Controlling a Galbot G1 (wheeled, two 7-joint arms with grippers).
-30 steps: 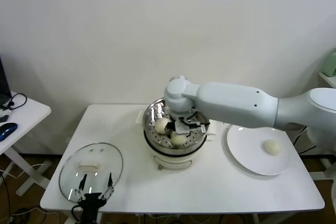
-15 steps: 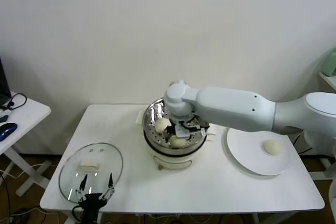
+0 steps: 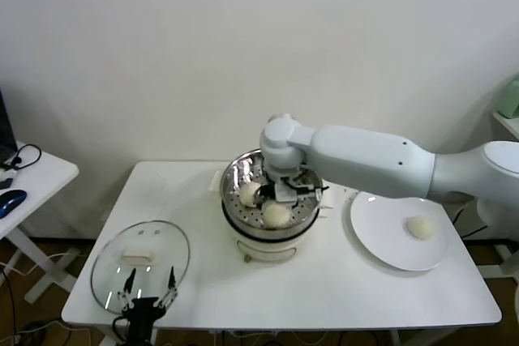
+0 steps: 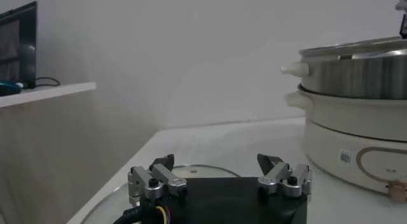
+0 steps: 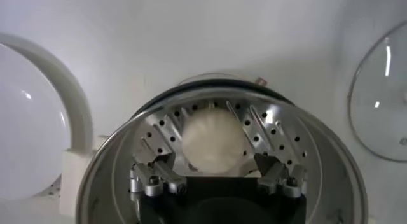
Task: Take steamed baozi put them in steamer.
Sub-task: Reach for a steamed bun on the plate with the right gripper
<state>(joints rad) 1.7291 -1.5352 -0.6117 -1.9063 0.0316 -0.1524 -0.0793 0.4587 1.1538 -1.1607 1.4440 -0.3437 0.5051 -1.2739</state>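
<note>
The steel steamer (image 3: 233,180) stands mid-table on its white base. Two cream baozi show in it, one at the left (image 3: 249,193) and one at the front (image 3: 276,214). A third baozi (image 3: 418,228) lies on the white plate (image 3: 381,242); the fourth is hidden. My right gripper (image 3: 285,191) hangs open and empty just above the steamer. In the right wrist view the right gripper (image 5: 215,167) is open above a baozi (image 5: 213,139) that rests on the perforated tray (image 5: 267,126). My left gripper (image 3: 147,288) is parked open at the table's front left.
The glass lid (image 3: 142,258) lies flat at the front left, under the left gripper (image 4: 217,166); it also shows in the left wrist view (image 4: 191,170). The steamer's side (image 4: 356,117) stands beyond it. A side table with a blue mouse (image 3: 10,201) is at the far left.
My right gripper has opened wider above the front baozi in the steamer; that baozi now shows uncovered. The left arm has not moved.
</note>
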